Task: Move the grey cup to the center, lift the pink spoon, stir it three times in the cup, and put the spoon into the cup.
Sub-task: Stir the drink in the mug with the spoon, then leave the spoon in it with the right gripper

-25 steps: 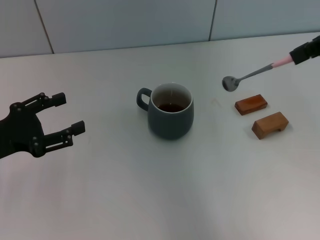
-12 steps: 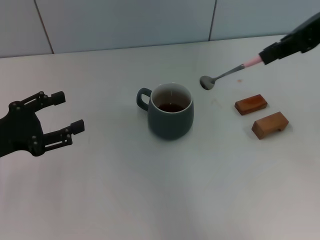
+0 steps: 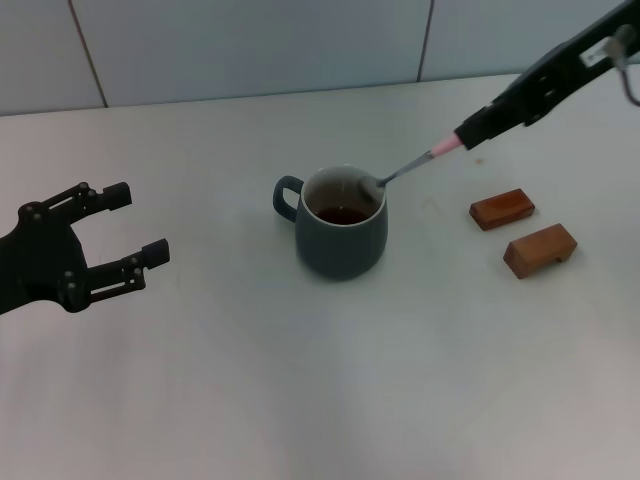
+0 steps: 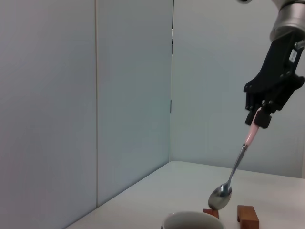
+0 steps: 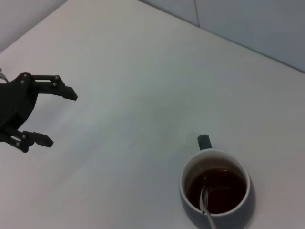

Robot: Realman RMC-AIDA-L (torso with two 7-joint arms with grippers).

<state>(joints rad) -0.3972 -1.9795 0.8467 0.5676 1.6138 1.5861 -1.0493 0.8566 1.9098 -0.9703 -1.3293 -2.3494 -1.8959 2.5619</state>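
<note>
Pale grey wall panels back a plain white tabletop (image 3: 300, 400), and out on the left side the black left gripper (image 3: 125, 225) hangs above the surface, jaws spread wide with nothing between them, well apart from everything else. From the right wrist view that same left gripper (image 5: 50, 114) shows off to the side of the mug, fingers splayed and holding nothing.

Moving to the middle: the rounded dark slate-grey ceramic cup (image 3: 340, 225) stands upright at the centre of the tabletop, white inside, loop handle pointing toward the robot's left, dark brown liquid in it. From the right wrist view the grey cup (image 5: 214, 188) is seen from above.

Over its right rim comes the slim pink spoon (image 3: 405, 172), silver bowl and neck, pale pink handle, tilted down with the bowl end lowest. In the left wrist view the pink spoon (image 4: 233, 176) has its bowl hanging just above the cup's rim (image 4: 193, 220). The right wrist view puts the metal bowl (image 5: 205, 198) over the liquid; whether it touches the surface, I cannot tell.

Up the handle on the right, the black right gripper (image 3: 478, 127) has its jaws clamped on the pink end, the arm slanting in from the upper right.

Farther right, two brown wooden blocks (image 3: 520, 228) lie on the tabletop, near each other and apart from the cup.
</note>
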